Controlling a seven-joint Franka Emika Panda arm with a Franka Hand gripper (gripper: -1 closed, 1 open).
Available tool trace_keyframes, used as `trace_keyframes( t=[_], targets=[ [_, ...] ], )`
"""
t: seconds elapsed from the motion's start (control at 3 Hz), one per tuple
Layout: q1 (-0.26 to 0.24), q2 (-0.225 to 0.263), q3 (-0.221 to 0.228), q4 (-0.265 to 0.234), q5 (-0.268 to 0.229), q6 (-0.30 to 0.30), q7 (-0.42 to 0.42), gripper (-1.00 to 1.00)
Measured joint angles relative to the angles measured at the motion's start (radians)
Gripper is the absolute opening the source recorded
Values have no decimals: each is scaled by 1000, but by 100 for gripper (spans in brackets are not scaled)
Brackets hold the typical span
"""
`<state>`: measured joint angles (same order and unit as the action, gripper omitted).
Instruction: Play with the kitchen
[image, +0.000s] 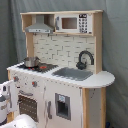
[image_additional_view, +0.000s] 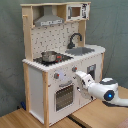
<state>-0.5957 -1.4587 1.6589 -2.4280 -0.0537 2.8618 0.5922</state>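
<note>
Grey curtains hang behind the kitchen, which stands upright on a wooden table and fills the middle of both exterior views. A small metal pot sits on the red-ringed hob, a sensible spot since that is where a pot would cook, and the grey sink with its black faucet lies beside it on the counter. Above, the hood and microwave top the back wall. In the second exterior view the arm reaches in from the second exterior view's right, its gripper held out well short of the knobs above the oven door — likely to turn a knob or pull the door handle. Whether the fingers are spread or closed I cannot tell — the gripper's tip blends into the white front.
</note>
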Motion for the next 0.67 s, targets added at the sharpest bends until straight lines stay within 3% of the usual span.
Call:
trace_keyframes(
  t=[0.33,0.67],
  targets=[
    [57,-2,-40,-2,0,-69,-26,100],
    [95,-2,-115,-2,0,-104,-76,100]
  ],
)
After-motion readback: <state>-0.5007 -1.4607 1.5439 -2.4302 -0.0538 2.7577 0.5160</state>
